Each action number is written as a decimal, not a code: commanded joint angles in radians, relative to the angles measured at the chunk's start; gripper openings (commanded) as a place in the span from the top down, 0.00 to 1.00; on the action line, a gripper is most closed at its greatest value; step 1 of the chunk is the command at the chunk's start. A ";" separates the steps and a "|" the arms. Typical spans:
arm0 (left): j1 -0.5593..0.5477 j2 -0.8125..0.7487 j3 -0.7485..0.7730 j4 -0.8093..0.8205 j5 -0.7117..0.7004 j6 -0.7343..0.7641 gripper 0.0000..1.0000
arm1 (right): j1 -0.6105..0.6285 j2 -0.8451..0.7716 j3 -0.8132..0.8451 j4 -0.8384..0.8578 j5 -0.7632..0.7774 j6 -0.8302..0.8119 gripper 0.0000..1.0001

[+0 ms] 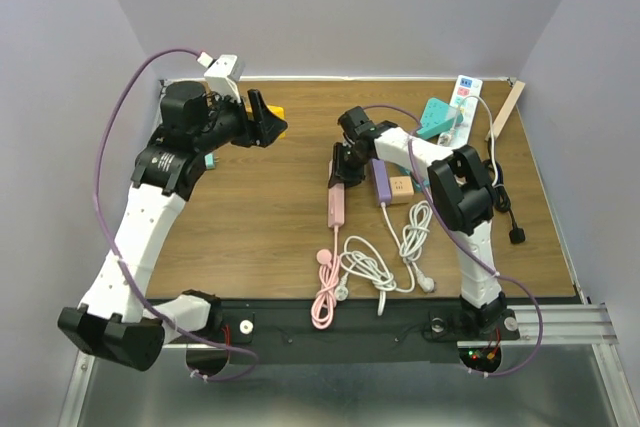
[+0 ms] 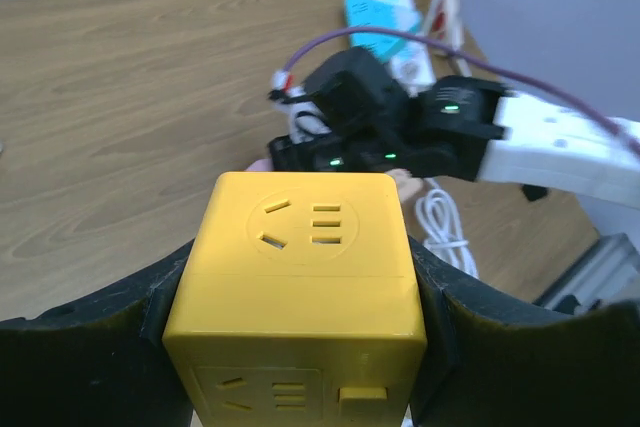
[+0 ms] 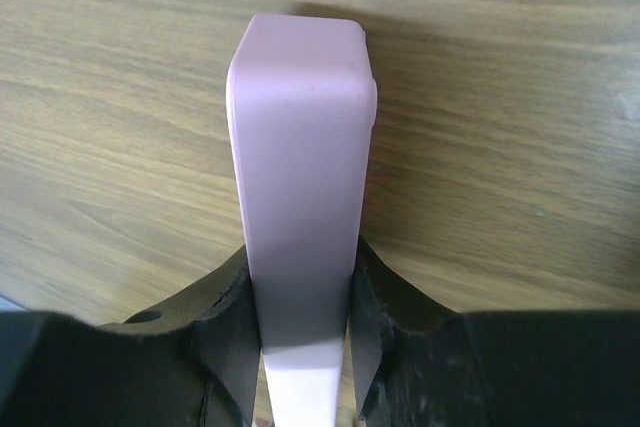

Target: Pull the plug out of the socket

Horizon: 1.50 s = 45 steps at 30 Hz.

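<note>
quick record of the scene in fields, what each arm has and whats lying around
left fingers: shut on yellow socket cube
right fingers: shut on pink power strip
cube faces in view: no plug in them
far right of table: white power strip, teal adapter
near edge: white cables, pink cable

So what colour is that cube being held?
The cube is yellow, clearest in the left wrist view.
</note>
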 commanded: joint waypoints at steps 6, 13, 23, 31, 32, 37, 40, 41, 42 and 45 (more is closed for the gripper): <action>0.230 0.123 -0.132 0.081 -0.100 -0.010 1.00 | 0.007 -0.156 -0.037 -0.073 -0.128 -0.094 1.00; 0.283 0.250 -0.203 0.197 -0.165 -0.064 1.00 | 0.007 -0.263 -0.051 -0.050 -0.193 -0.084 1.00; 0.435 0.608 -0.068 0.230 -0.240 -0.138 1.00 | 0.002 -0.410 -0.006 -0.053 -0.208 -0.036 1.00; 0.487 0.760 0.030 0.205 -0.244 -0.139 0.72 | -0.065 -0.460 0.125 -0.051 -0.404 0.056 1.00; 0.490 0.763 0.030 0.207 -0.243 -0.142 0.67 | -0.079 -0.447 0.161 -0.050 -0.448 0.060 1.00; 0.490 0.767 0.014 0.211 -0.206 -0.151 0.37 | -0.154 -0.404 0.285 -0.054 -0.432 0.082 1.00; 0.490 0.757 -0.002 0.213 -0.148 -0.150 0.20 | -0.254 -0.372 0.346 -0.053 -0.328 0.131 1.00; 0.490 0.748 -0.023 0.219 -0.131 -0.151 0.11 | -0.275 -0.360 0.368 -0.053 -0.299 0.133 1.00; 0.490 0.737 -0.038 0.225 -0.104 -0.154 0.08 | -0.297 -0.345 0.392 -0.053 -0.233 0.128 1.00; 0.491 0.679 -0.084 0.251 -0.080 -0.158 0.01 | -0.375 -0.273 0.516 -0.045 -0.142 0.158 1.00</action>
